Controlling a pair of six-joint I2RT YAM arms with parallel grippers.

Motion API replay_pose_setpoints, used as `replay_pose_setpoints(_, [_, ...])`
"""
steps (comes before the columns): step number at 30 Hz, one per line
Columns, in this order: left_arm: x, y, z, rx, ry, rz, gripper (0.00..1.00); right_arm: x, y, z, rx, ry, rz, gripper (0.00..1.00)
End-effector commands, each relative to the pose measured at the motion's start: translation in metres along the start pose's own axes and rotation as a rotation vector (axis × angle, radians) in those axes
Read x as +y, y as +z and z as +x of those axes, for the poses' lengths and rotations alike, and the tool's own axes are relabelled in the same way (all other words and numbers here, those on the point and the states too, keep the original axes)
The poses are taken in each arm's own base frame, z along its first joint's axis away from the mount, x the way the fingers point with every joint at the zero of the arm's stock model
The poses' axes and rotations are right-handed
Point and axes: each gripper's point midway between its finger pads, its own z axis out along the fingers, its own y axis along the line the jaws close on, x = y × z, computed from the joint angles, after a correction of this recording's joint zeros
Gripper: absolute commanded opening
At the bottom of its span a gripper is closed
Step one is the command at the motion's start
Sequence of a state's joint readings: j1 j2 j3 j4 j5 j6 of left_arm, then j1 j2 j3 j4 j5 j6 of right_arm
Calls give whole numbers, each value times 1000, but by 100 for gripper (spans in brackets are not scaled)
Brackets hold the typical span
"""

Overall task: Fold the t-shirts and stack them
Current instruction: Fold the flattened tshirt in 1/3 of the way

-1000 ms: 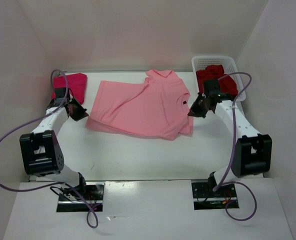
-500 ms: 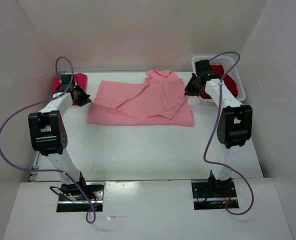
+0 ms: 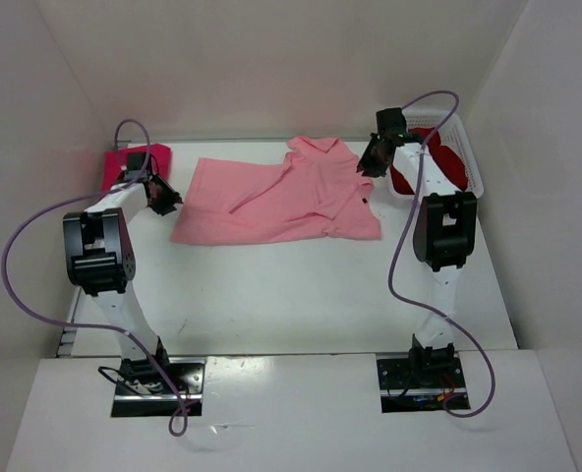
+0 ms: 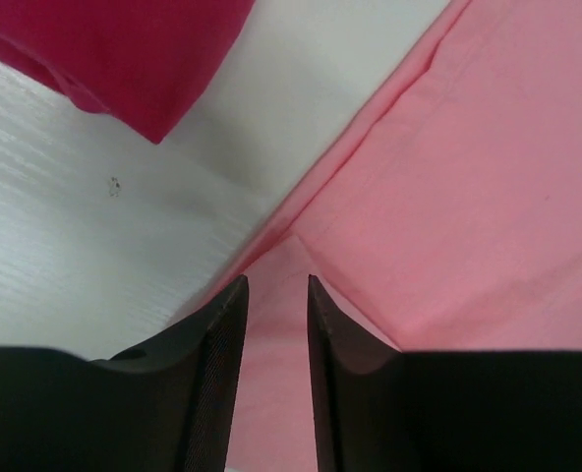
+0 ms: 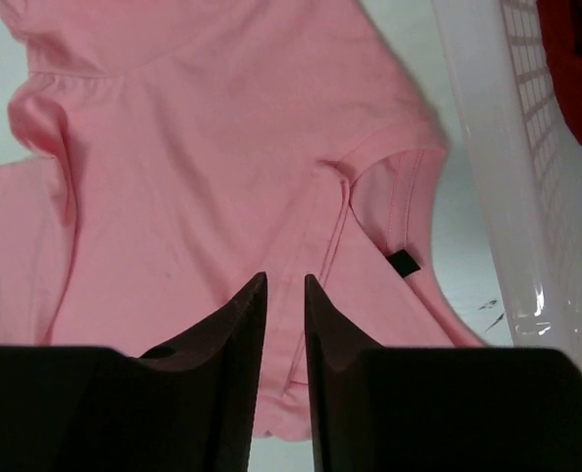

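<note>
White tabletop [image 3: 271,290] bears a soft, creased light pink t-shirt [image 3: 291,197], half folded.

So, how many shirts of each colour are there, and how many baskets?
Light pink cloth t-shirt: 1
Bright magenta-red cloth t-shirt: 1
Dark crimson cloth t-shirt: 1
White plastic lattice basket: 1
Total: 4

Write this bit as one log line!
light pink cloth t-shirt: partly folded | left gripper: at its left edge | right gripper: at its right edge
</note>
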State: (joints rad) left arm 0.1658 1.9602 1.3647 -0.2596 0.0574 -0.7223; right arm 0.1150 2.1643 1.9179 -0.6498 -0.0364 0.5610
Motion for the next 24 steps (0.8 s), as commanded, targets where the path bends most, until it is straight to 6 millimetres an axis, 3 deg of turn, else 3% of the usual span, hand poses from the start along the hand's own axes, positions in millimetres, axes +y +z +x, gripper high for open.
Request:
replay_pose_setpoints(1, [-7,-36,-31,-121,-24,39,38,14,-28,-29,-88,-15,-40,28])
replay_pose_setpoints(3, [-1,-46,-31,-137,-32,41,40,17,-42,-33,-112,-16,-56,34])
replay_pose_setpoints(4, [11,-46,-14,-108,-35,20,40,18,-59,-34,-137,-17,-72,34])
replay_pose_setpoints(5, [12,-58,-16,-133,-40,30,40,18,-67,-33,-148,-17,-80,34])
replay_pose_setpoints(7, [35,-63,5,-116,-51,-4,39,16,-89,-20,-159,-8,-119,20])
replay_pose_setpoints(8, [37,-63,14,-98,-52,5,38,4,-82,8,-97,8,-110,8])
replay_pose_setpoints(9, [47,-60,23,-72,-74,-7,38,1,-86,17,-84,7,-120,2])
replay_pose_setpoints(10, [52,-60,25,-69,-83,-3,38,1,-99,22,-90,15,-140,0])
replay_pose_setpoints(11, [57,-55,39,-31,-86,0,38,-14,-91,47,-39,19,-116,0])
replay_pose_setpoints(13, [62,-47,43,-5,-98,-1,39,-22,-99,60,-35,30,-114,0])
replay_pose_setpoints(14, [64,-44,45,10,-116,-1,40,-36,-91,80,5,34,-86,0])
replay_pose_setpoints(15, [62,-38,49,30,-128,15,40,-40,-90,86,11,45,-82,0])
replay_pose_setpoints(17, [62,-33,50,37,-141,21,40,-55,-84,102,38,66,-56,8])
replay_pose_setpoints(19, [58,-29,46,28,-148,39,40,-61,-83,115,55,81,-55,14])
replay_pose_setpoints(21, [54,-23,45,30,-166,64,40,-65,-79,122,63,105,-49,27])
replay_pose_setpoints(22, [51,-21,48,43,-175,81,32,-77,-72,134,72,126,-13,39])
replay_pose_setpoints(23, [51,-21,48,44,-175,81,26,-76,-72,132,65,126,-19,39])
replay_pose_setpoints(24, [52,-22,50,51,-177,76,20,-80,-70,135,67,149,-1,47])
